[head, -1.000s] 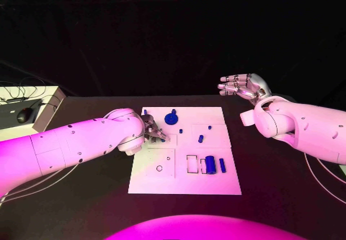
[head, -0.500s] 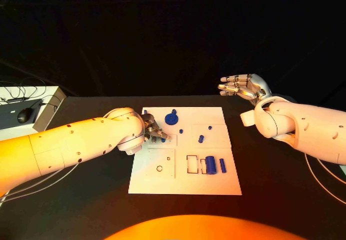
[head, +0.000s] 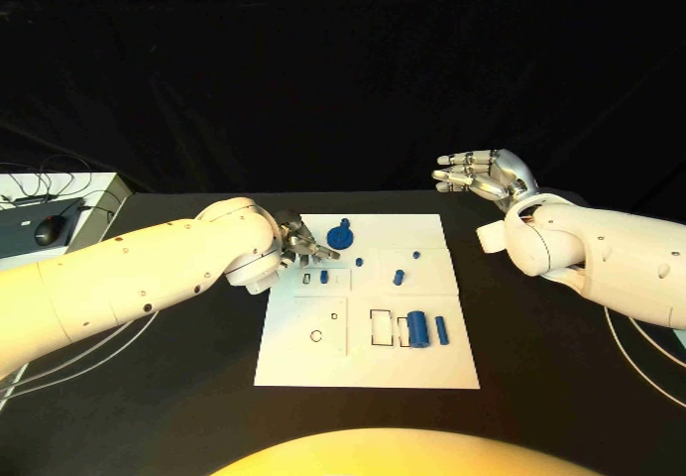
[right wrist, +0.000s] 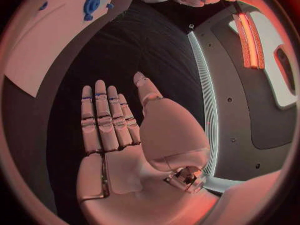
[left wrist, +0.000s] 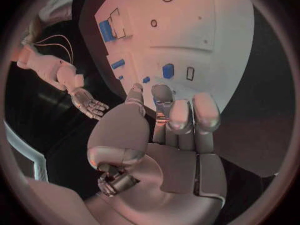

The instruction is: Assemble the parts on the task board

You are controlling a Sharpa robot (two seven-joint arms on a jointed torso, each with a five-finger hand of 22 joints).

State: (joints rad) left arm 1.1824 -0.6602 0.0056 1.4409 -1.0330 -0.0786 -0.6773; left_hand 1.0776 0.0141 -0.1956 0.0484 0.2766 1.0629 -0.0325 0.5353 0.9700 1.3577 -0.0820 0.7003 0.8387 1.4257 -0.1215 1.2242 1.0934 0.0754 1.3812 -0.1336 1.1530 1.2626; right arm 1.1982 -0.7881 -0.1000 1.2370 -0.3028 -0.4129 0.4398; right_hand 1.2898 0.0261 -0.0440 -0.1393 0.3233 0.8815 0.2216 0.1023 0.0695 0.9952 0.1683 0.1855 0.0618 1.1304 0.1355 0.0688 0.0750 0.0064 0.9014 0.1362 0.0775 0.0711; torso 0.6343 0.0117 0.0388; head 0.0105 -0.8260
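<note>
Black table, white task board centred, black backdrop behind.

Blue parts lie on the white task board, upon a black table.

Dim dark surroundings, warm light on the arms, fisheye bending at wrist-view edges

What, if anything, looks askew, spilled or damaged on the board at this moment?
Nothing stands out. The task board lies flat on the table, with the blue parts, such as the round part and the cylinder, on it. The left hand is over its far left corner; the right hand is open, off the board.
</note>
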